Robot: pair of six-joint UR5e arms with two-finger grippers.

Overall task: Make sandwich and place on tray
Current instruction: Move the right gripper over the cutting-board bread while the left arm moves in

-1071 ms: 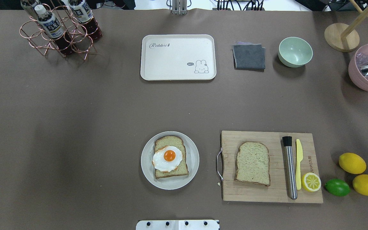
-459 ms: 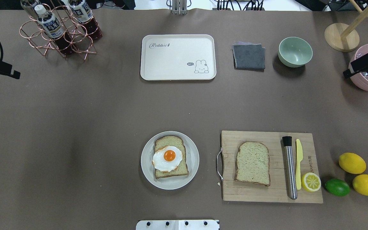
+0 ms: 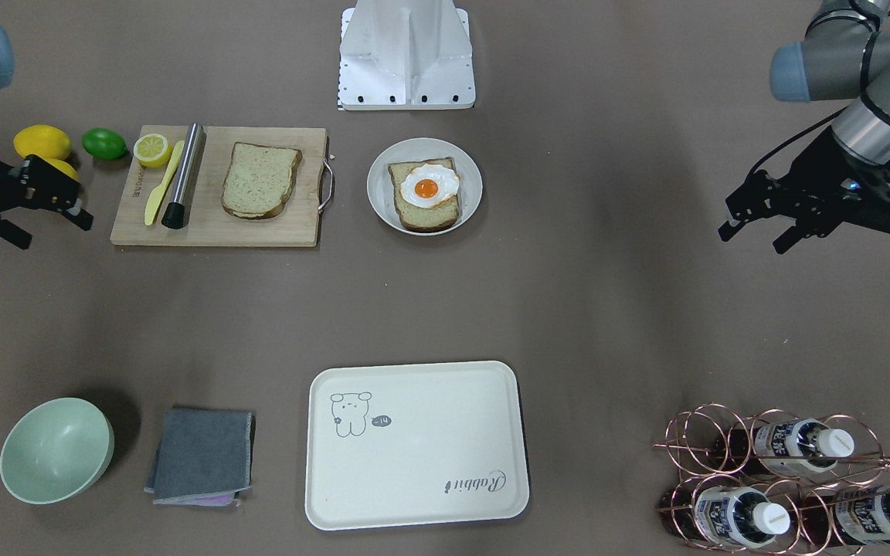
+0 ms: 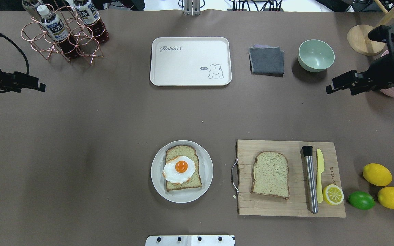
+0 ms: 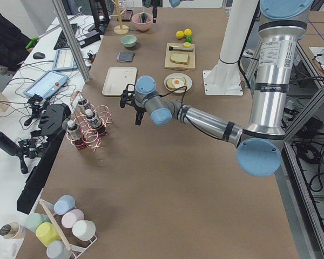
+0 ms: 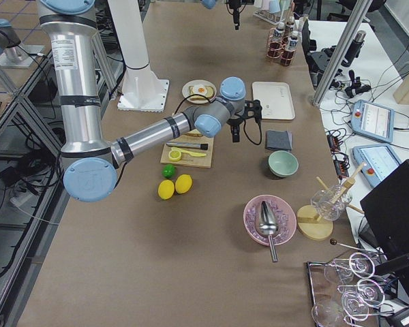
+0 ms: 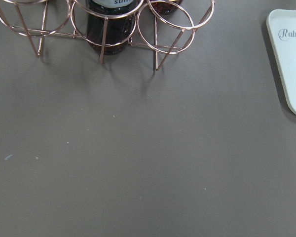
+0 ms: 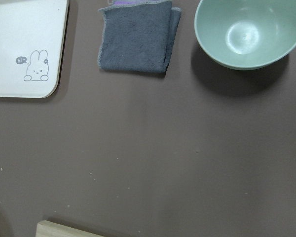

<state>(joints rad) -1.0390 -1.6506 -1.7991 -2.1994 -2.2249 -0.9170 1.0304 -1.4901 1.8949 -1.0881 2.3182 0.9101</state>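
A folded grey cloth [image 4: 267, 60] and a smooth green bowl [image 4: 316, 55] sit beside the cream tray [image 4: 190, 44] at the far side of the flat brown worktop [image 4: 115, 136]. A copper wire rack [image 4: 63, 41] holds bottles. 1 bread slice [image 4: 182, 186] with a fried egg [image 4: 180, 169] rests on a round white dish [image 4: 157, 177]. The other slice [image 4: 271, 175] lies on the wooden cutting board [image 4: 286, 145] near a metal rod [image 4: 310, 181]. The left end effector [image 3: 750, 238] and right end effector [image 3: 56, 233] hang at the sides, fingers apart
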